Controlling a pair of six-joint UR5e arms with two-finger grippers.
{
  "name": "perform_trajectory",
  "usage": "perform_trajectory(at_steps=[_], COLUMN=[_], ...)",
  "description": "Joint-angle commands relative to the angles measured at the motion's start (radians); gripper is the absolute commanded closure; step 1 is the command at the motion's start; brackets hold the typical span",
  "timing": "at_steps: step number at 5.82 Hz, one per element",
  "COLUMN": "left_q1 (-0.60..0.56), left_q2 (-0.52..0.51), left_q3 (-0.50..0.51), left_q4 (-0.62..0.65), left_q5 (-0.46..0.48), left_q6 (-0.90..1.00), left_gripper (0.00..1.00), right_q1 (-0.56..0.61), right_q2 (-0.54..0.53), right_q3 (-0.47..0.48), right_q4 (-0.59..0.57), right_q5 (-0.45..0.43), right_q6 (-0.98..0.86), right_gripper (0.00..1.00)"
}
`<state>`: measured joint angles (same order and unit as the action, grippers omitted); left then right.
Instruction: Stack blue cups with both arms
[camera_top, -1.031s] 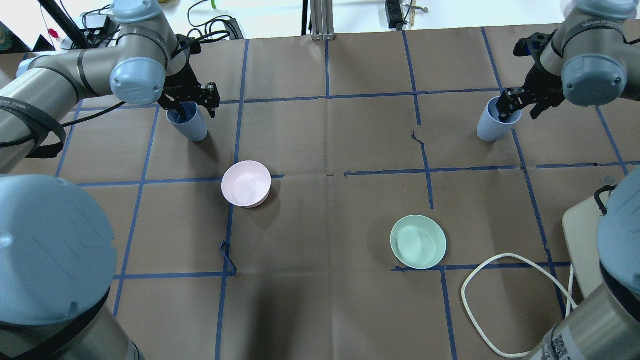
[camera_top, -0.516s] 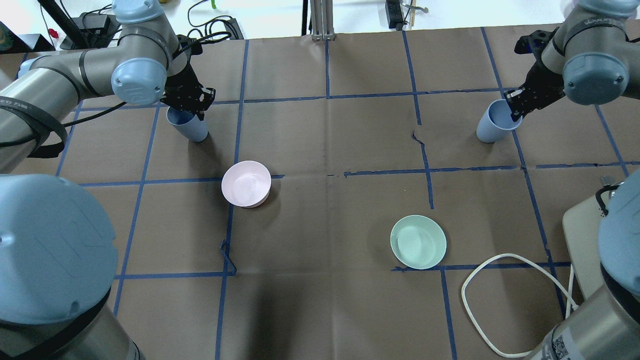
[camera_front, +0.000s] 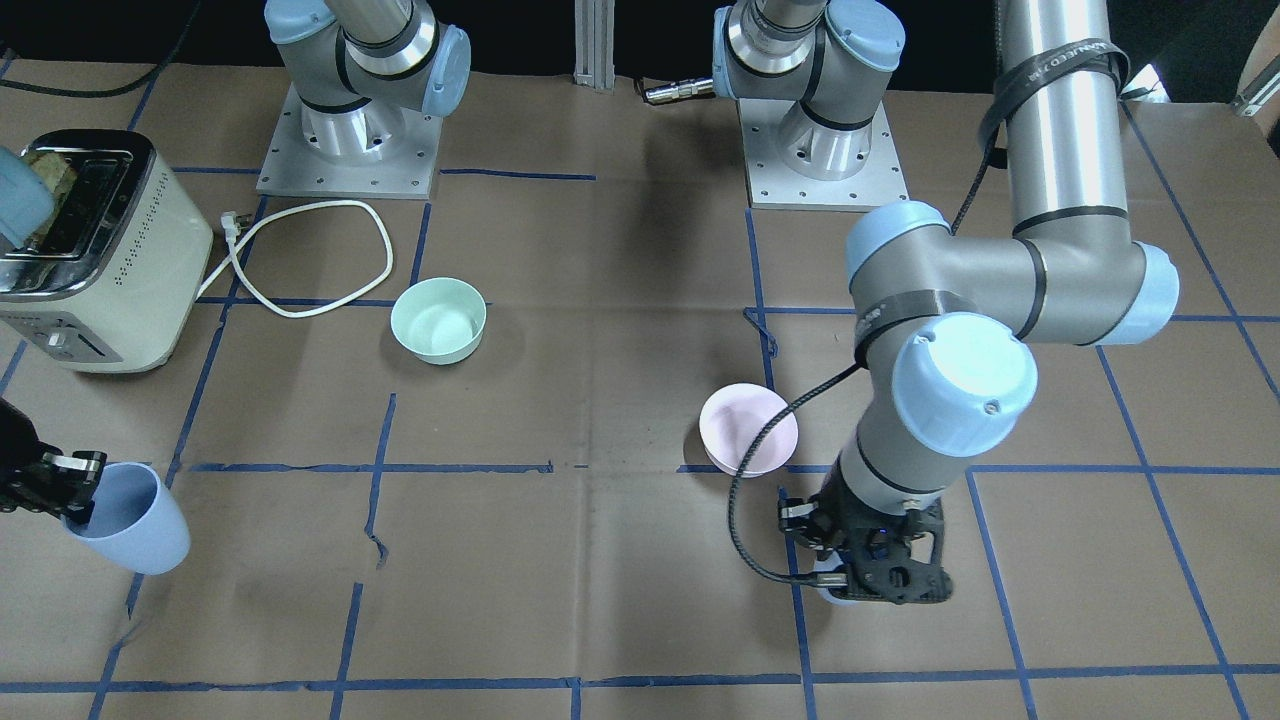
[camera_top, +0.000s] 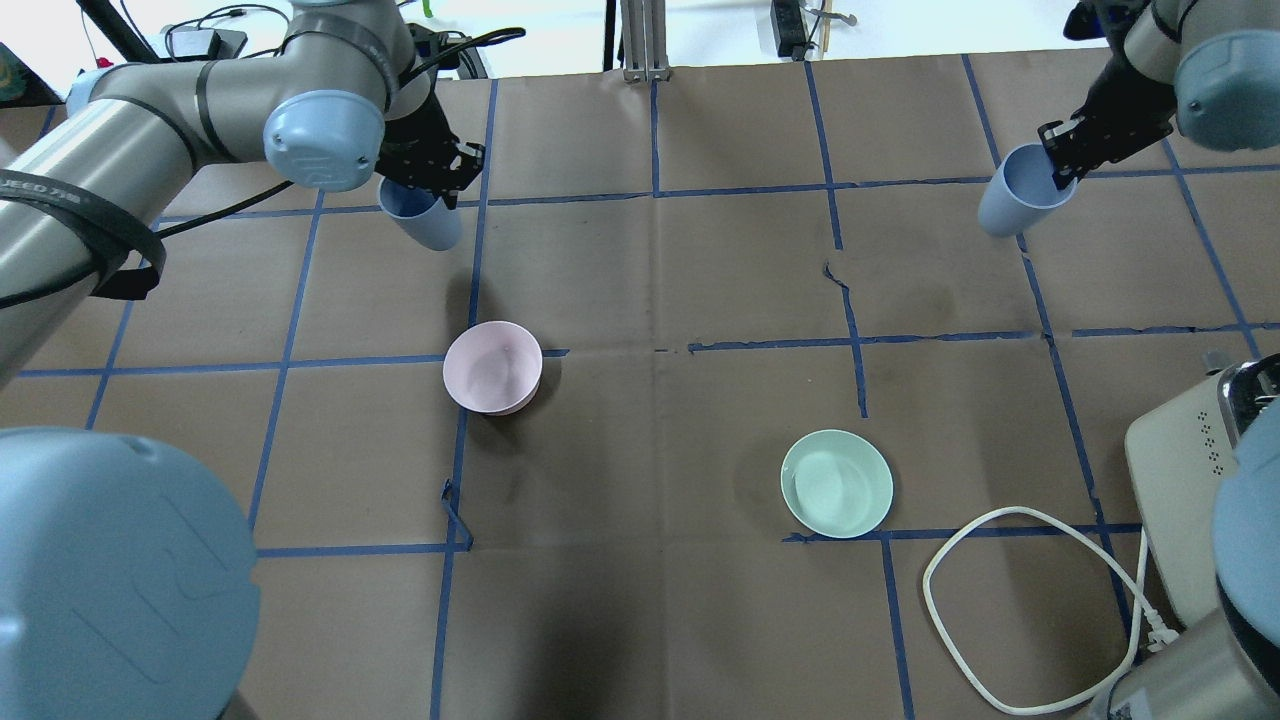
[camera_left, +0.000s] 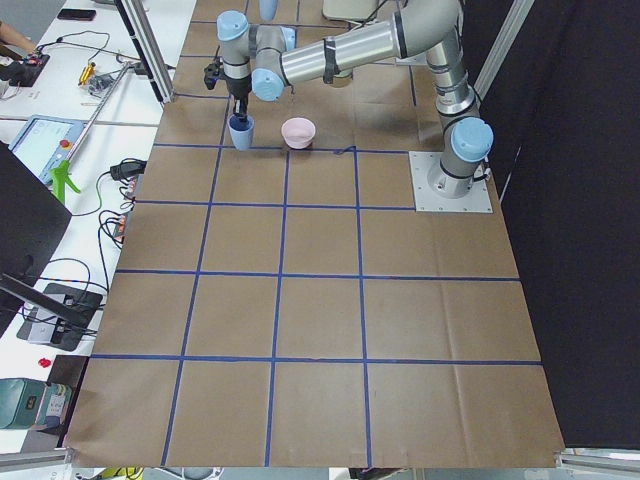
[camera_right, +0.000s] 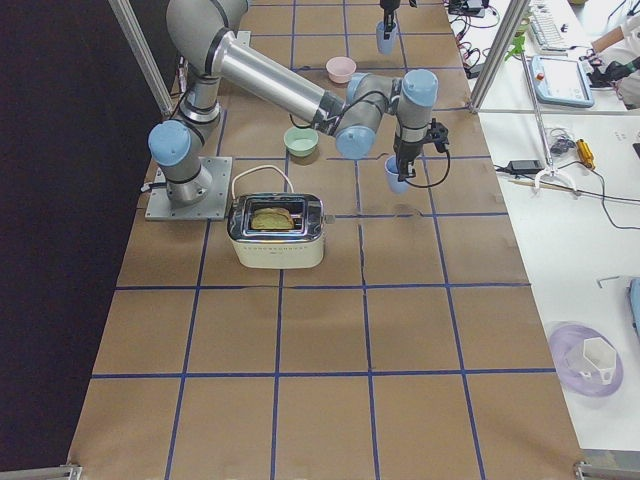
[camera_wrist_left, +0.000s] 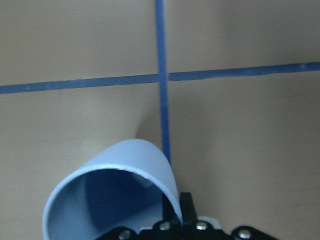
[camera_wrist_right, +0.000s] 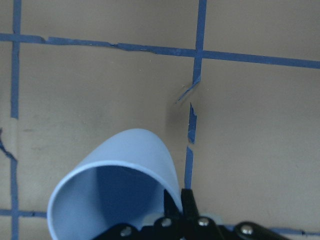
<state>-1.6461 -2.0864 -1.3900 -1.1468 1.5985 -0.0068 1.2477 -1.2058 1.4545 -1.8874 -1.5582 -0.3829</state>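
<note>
Two pale blue cups are both held off the table. My left gripper (camera_top: 428, 172) is shut on the rim of the left blue cup (camera_top: 424, 216), which hangs tilted above the brown paper at the far left. The left wrist view shows this cup's (camera_wrist_left: 115, 195) open mouth with one finger inside. My right gripper (camera_top: 1064, 150) is shut on the rim of the right blue cup (camera_top: 1018, 196) at the far right, also tilted and raised; it also shows in the right wrist view (camera_wrist_right: 120, 190). In the front-facing view the right cup (camera_front: 135, 520) is clear, and the left cup is mostly hidden under the left gripper (camera_front: 870, 572).
A pale pink bowl (camera_top: 492, 367) sits left of centre and a mint-green bowl (camera_top: 836, 483) right of centre, between the two cups and nearer the robot. A cream toaster (camera_front: 85, 250) with its white cable (camera_top: 1000, 600) stands on the robot's right side.
Both grippers closed on the cup rims and lifted the cups off the table. The left cup moved right and away from the robot; the right cup moved up and away from the robot.
</note>
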Motion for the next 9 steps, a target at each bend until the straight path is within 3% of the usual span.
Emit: perform_trajectory(at_steps=[1, 2, 4, 5, 6, 8, 9], left_q1=[-0.168, -0.225, -0.294, -0.296, -0.296, -0.288, -0.284], left_q2=[-0.059, -0.101, -0.161, -0.17, -0.17, -0.111, -0.024], left_q3=[0.078, 0.106, 0.114, 0.112, 0.111, 0.124, 0.126], left_q4=[0.013, 0.069, 0.189, 0.168, 0.165, 0.11, -0.013], left_q5=[0.0, 0.0, 0.001, 0.006, 0.0, -0.002, -0.002], left_q6=[-0.237, -0.322, -0.345, -0.334, -0.314, -0.314, -0.317], left_gripper=[0.99, 0.99, 0.95, 0.33, 0.01, 0.01, 0.01], right_q1=[0.039, 0.053, 0.053, 0.053, 0.053, 0.053, 0.053], right_q2=[-0.11, -0.124, -0.118, -0.12, -0.118, -0.118, -0.118], right_q3=[-0.185, -0.231, -0.227, -0.226, -0.224, -0.221, -0.218], right_q4=[0.371, 0.495, 0.499, 0.499, 0.501, 0.501, 0.499], right_q5=[-0.005, -0.002, 0.0, 0.001, 0.001, 0.001, 0.004], right_q6=[0.129, 0.23, 0.23, 0.228, 0.226, 0.225, 0.225], right_gripper=[0.91, 0.91, 0.91, 0.9, 0.9, 0.9, 0.9])
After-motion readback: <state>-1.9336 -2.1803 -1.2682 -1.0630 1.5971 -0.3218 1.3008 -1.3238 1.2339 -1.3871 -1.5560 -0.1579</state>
